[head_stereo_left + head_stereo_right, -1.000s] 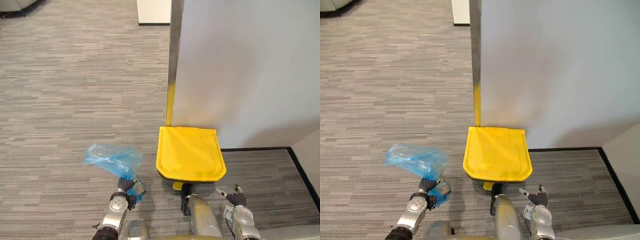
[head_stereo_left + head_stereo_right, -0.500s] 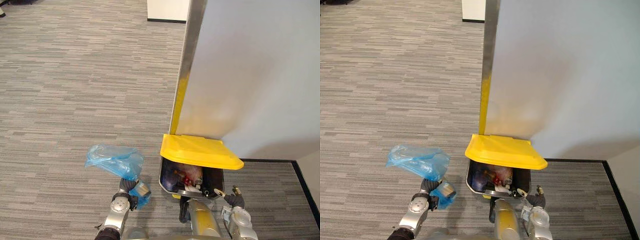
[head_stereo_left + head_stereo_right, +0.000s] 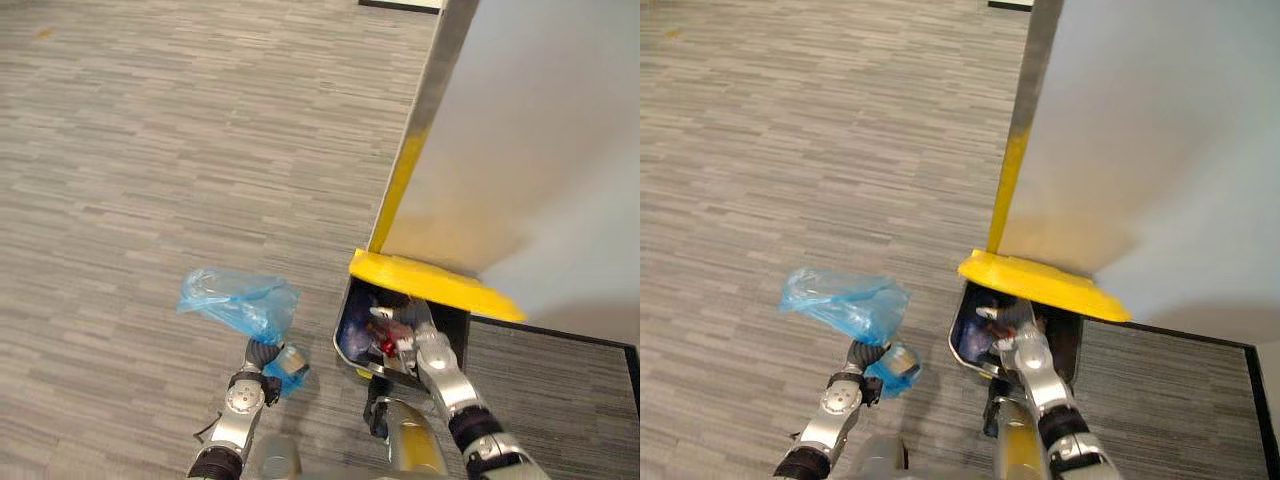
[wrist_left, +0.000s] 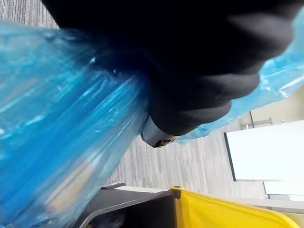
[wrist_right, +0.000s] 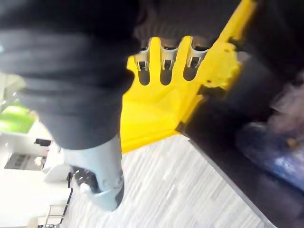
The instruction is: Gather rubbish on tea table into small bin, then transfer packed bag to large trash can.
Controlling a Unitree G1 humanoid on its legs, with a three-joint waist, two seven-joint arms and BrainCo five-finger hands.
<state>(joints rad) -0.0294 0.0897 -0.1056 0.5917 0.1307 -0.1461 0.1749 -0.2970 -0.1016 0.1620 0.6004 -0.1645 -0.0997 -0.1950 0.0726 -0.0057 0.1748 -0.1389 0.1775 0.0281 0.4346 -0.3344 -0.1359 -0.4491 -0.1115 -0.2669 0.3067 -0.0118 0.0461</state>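
My left hand [image 3: 262,360] is shut on the gathered neck of a blue plastic bag [image 3: 240,302], which stands puffed above it, left of the large trash can. In the left wrist view the bag [image 4: 61,123] bulges past the hand. The black can [image 3: 345,335] has its yellow lid [image 3: 430,285] tilted up, with rubbish [image 3: 388,338] showing inside. My right hand [image 3: 428,350] reaches into the can's mouth under the lid. Its fingers [image 5: 164,66] lie straight against the yellow lid [image 5: 156,114], thumb [image 5: 107,190] apart.
A grey partition wall [image 3: 540,150] with a metal edge post [image 3: 430,90] rises directly behind the can. A black skirting strip [image 3: 560,335] runs along its foot at right. Striped grey carpet [image 3: 150,150] spreads to the left and ahead.
The yellow lid went from flat down to raised steeply. My right hand rose from low by the can's front to its mouth under the lid. The camera view shifted; the left hand keeps the bag.
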